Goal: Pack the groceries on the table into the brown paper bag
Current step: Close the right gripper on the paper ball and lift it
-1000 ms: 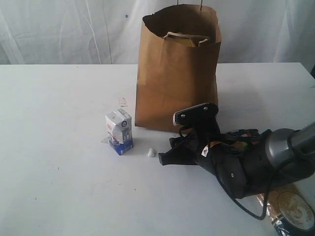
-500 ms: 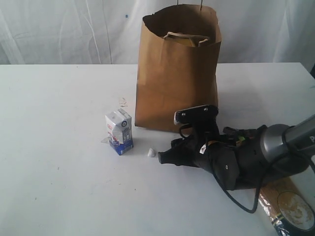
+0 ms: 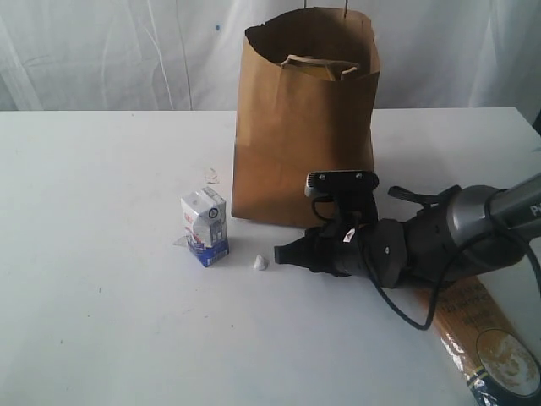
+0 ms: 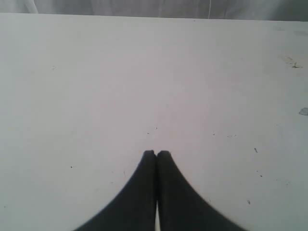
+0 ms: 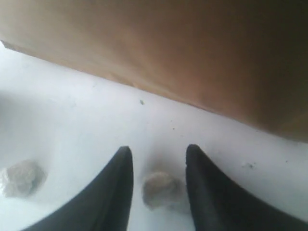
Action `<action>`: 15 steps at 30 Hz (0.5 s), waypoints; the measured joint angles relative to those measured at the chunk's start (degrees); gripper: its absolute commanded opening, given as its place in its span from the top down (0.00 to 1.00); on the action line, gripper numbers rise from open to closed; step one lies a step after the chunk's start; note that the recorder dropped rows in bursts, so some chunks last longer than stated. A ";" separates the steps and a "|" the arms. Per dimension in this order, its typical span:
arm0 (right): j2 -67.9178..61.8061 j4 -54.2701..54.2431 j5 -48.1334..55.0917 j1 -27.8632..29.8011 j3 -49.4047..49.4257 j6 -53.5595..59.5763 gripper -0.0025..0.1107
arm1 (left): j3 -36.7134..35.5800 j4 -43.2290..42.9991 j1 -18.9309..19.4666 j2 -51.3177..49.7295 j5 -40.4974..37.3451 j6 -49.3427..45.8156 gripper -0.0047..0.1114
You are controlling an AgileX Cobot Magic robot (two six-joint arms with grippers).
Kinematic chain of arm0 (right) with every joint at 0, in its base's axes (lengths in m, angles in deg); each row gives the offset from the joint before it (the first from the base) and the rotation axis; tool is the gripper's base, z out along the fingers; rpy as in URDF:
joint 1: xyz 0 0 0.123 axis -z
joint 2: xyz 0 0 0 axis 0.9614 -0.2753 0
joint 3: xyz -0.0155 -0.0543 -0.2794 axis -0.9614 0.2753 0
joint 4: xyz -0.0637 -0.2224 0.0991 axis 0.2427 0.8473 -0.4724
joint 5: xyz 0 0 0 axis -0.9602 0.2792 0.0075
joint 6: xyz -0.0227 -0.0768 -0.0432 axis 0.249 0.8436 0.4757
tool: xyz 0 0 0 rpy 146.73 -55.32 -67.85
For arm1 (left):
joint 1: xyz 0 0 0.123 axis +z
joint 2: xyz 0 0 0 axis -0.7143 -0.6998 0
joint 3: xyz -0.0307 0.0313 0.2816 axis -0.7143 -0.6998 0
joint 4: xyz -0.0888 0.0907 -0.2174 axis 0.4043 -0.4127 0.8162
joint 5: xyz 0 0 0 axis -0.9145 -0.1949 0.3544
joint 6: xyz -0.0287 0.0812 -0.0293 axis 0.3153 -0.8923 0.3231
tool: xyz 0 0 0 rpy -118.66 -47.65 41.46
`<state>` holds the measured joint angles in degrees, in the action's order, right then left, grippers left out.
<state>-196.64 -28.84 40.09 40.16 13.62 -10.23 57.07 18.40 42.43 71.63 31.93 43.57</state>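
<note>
Bag point(image 3: 304, 127) stands upright on the table point(image 3: 101, 211), with the carton point(image 3: 204, 227) near its left front. Right gripper point(image 5: 156, 151) lies low before the bag, jaws apart, a pale lump point(image 5: 161, 188), perhaps a crumb, between them. Packet point(image 3: 486, 334) lies near-right. Left gripper point(image 4: 156, 153) is pressed together.

Brown paper bag point(image 3: 300, 127): tall, upright, mouth open, standing at mid-table toward the back. Small white-blue carton point(image 3: 204, 226): upright, turned slightly askew, near the bag's front left corner, not touching it. Long spaghetti packet point(image 3: 486, 338): lying flat at the near right edge. Table point(image 3: 101, 296): white, faintly scuffed.
</note>
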 measured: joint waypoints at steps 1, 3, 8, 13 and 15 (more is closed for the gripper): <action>-0.36 0.00 0.46 0.00 -0.36 0.00 0.73 | 0.00 0.00 0.00 0.00 0.00 0.00 0.96; -0.58 0.00 3.90 0.00 -1.95 0.00 0.91 | 0.00 0.00 0.00 0.00 0.00 0.00 0.96; 0.55 0.00 9.75 0.00 -2.81 0.00 0.98 | 0.00 0.00 0.00 0.00 0.00 0.00 0.96; 5.18 0.00 19.22 0.00 -2.57 0.00 0.98 | 0.00 0.00 0.00 0.00 0.00 0.00 0.96; 8.58 0.00 21.94 0.00 -0.96 0.31 0.98 | 0.00 0.00 0.00 0.00 0.00 0.00 0.96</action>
<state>-188.06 -28.84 62.03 40.16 12.66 -9.91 57.07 18.40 42.43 71.63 31.93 43.57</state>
